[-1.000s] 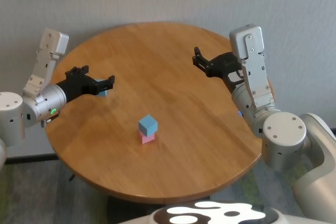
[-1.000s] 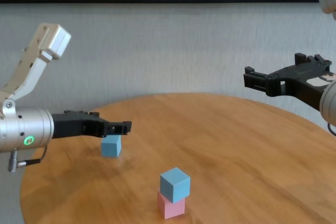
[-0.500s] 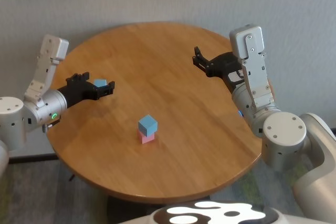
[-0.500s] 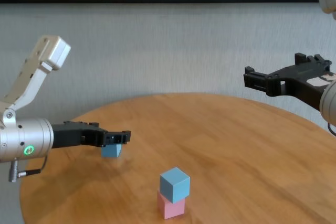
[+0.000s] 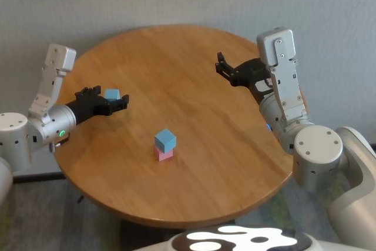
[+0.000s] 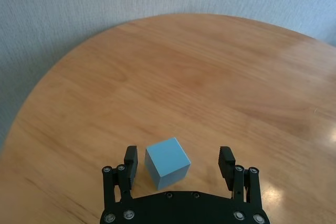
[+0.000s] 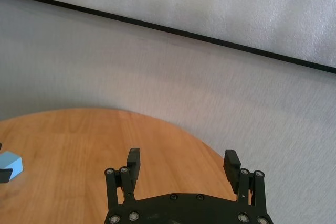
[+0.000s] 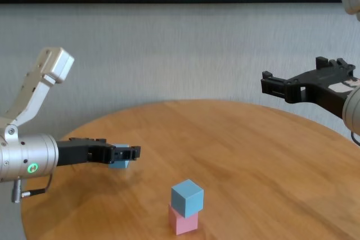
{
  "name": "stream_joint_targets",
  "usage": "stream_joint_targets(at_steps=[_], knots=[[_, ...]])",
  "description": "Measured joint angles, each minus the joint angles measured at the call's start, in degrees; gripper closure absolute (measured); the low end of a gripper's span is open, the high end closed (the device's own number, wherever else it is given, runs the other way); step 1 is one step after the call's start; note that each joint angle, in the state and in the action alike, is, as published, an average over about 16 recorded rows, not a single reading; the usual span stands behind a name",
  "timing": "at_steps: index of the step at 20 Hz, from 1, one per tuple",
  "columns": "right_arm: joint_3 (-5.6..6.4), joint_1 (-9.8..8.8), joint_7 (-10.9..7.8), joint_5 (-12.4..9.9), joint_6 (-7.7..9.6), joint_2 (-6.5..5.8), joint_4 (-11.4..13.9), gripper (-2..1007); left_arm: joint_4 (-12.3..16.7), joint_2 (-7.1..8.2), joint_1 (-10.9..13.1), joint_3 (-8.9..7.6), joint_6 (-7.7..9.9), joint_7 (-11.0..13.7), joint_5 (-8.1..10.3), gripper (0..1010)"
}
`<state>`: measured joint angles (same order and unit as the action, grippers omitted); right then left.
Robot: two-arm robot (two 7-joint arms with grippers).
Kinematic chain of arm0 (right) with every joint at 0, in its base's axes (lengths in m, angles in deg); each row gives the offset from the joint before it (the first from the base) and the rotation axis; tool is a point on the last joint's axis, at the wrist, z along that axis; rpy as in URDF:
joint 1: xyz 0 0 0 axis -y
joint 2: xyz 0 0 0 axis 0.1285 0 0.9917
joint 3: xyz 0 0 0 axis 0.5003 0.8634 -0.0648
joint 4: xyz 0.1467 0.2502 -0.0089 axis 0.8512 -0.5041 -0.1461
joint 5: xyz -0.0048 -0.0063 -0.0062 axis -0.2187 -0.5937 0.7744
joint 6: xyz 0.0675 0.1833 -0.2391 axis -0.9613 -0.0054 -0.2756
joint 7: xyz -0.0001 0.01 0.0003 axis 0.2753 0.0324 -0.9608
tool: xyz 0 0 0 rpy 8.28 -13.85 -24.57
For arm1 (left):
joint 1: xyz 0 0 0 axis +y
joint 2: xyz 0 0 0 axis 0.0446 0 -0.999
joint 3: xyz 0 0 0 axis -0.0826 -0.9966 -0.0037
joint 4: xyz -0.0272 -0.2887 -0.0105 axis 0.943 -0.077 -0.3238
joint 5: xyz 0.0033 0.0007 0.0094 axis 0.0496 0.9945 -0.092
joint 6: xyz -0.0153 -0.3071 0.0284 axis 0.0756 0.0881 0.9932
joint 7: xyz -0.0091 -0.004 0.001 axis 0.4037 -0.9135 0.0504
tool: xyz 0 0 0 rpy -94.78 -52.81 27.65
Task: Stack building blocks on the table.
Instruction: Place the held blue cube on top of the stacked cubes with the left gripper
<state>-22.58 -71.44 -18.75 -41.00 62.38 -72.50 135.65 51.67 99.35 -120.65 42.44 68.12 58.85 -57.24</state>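
A light blue block [image 5: 165, 139] sits on a pale pink block [image 5: 165, 154] near the middle of the round wooden table [image 5: 200, 98]; the stack also shows in the chest view [image 8: 187, 196]. A second light blue block [image 5: 111, 93] rests on the table at the left. My left gripper [image 5: 110, 101] is open and low over the table. In the left wrist view the gripper [image 6: 178, 162] has this block [image 6: 167, 162] between its fingers [image 6: 130, 163], closer to one of them, apart from both. My right gripper [image 5: 226, 70] is open and empty, held high at the right.
A grey wall stands close behind the table. The table's edge [image 8: 185, 104] curves around the far side. The right wrist view shows the table's far part [image 7: 79, 145] and the left block [image 7: 9, 164] at its border.
My left gripper has lowered toward the table, so the loose blue block now stands between its open fingers. The right arm and the stack have not moved.
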Motion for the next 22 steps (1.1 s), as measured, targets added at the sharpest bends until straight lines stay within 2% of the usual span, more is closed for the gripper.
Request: stream_joint_targets(at_steps=[5, 12, 19, 22], knots=[[0.0, 0.0, 0.0, 0.0, 0.0, 0.0, 0.0, 0, -1.7, -0.38, -0.5, 0.09, -0.73, 0.5, -0.45, 10], [0.0, 0.0, 0.0, 0.0, 0.0, 0.0, 0.0, 0, -3.5, -0.73, -1.1, 0.29, -2.79, 0.9, -1.45, 10], [0.0, 0.0, 0.0, 0.0, 0.0, 0.0, 0.0, 0, -4.3, -0.87, -1.2, 0.36, -4.61, 1.0, -2.1, 10], [0.0, 0.0, 0.0, 0.0, 0.0, 0.0, 0.0, 0, -4.3, -0.86, -1.2, 0.35, -4.86, 1.0, -2.17, 10]])
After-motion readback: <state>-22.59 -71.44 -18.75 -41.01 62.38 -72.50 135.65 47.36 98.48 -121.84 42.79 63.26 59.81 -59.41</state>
